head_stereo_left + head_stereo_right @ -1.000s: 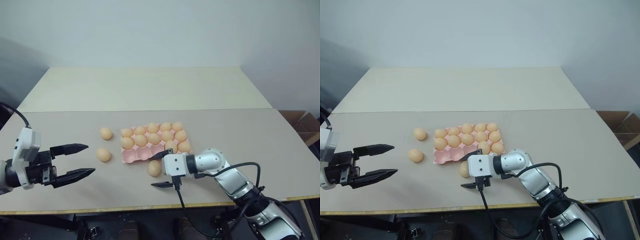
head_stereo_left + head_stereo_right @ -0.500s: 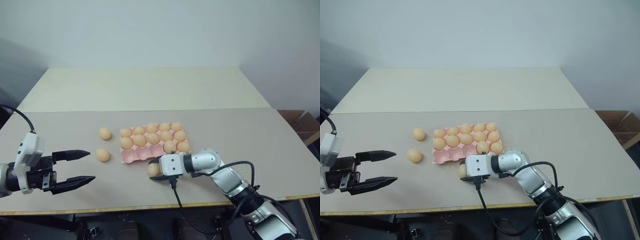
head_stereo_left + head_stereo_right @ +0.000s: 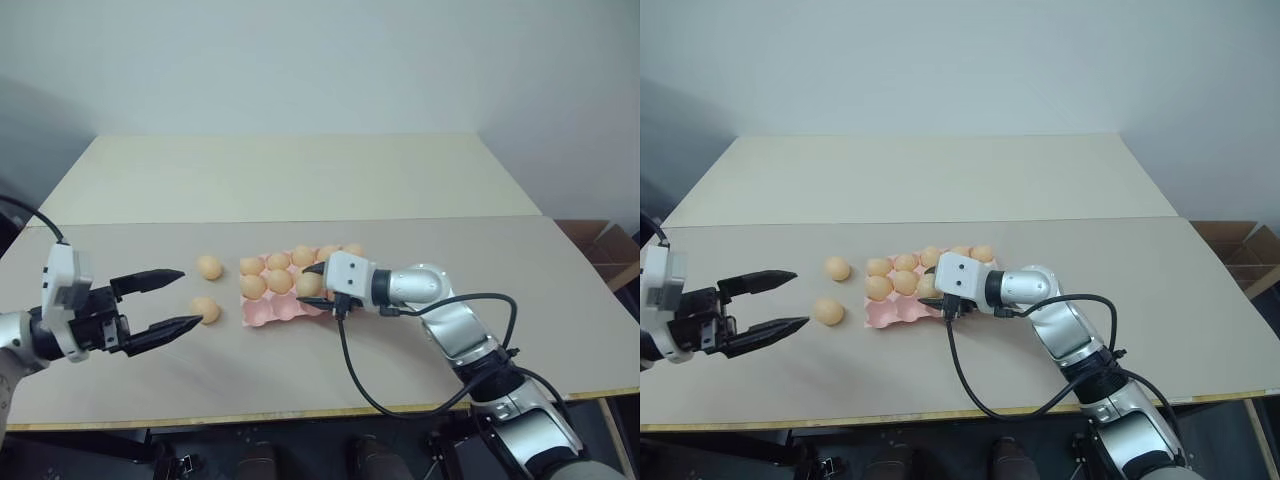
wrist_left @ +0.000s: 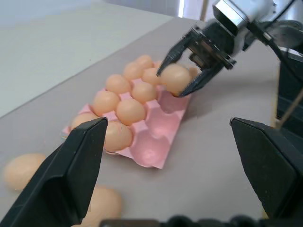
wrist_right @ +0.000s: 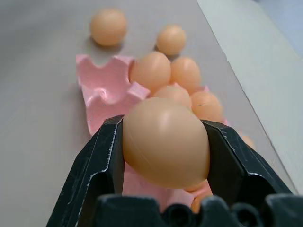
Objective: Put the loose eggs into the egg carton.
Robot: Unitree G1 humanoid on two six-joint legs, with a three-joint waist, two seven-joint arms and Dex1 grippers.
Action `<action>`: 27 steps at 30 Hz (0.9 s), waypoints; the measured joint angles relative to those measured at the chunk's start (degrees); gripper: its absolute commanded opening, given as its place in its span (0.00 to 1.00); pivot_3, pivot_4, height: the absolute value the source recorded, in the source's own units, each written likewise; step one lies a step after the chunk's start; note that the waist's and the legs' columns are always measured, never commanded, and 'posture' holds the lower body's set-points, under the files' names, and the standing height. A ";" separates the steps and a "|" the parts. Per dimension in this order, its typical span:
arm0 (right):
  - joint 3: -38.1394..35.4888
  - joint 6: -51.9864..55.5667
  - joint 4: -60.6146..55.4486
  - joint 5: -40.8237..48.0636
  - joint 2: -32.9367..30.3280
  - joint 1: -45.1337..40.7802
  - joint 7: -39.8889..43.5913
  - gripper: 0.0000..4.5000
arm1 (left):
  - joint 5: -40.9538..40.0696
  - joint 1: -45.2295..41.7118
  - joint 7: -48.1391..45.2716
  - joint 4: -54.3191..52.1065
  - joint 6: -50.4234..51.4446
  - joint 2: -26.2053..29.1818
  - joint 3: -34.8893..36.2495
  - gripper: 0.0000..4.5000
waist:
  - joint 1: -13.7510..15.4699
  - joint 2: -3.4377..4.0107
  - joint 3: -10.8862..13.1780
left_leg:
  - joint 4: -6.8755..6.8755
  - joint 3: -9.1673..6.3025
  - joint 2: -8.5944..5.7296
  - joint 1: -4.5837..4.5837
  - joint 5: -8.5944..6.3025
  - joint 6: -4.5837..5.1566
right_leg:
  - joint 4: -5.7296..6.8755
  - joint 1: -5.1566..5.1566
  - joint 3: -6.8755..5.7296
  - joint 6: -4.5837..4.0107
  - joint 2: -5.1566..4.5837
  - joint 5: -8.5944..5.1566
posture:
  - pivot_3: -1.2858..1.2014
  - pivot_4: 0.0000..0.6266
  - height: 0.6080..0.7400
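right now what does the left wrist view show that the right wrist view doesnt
Left wrist view alone: the right pincer seen from outside, shut on an egg above the carton, with its grey wrist and cable behind, plus the left pincer's own open fingers framing the scene.

Right wrist view alone: the held egg from behind, big between the right pincer's two fingers, and both loose eggs whole on the table beyond the carton.

Both: the pink carton, its filled cups and its empty cups.
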 measured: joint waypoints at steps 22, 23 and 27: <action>-21.21 12.83 -15.20 24.87 -14.07 9.77 10.77 1.00 | 0.26 2.53 -1.60 4.37 -0.66 2.19 1.91 1.00 | 0.44 -0.03 0.00 | -0.01 0.01 0.00 0.00 -0.02 -0.03 | -0.12 0.05 -0.02 -0.12 -0.03 -0.09 | 0.52 0.24 1.00; -23.62 14.28 -15.54 27.20 -15.35 10.92 11.42 1.00 | 0.45 3.03 -2.06 5.28 -0.71 2.68 2.79 1.00 | 0.39 -0.04 0.01 | -0.02 0.01 0.01 0.02 -0.02 -0.03 | -0.12 0.05 -0.02 -0.19 -0.03 -0.13 | 0.52 0.24 1.00; -29.86 16.10 -15.80 32.37 -21.44 16.20 14.51 1.00 | 1.36 3.70 -3.82 8.27 -1.87 4.26 4.28 1.00 | 0.20 -0.04 0.01 | -0.04 0.01 0.02 0.07 -0.02 -0.03 | -0.09 0.05 -0.01 -0.34 -0.02 -0.22 | 0.52 0.24 1.00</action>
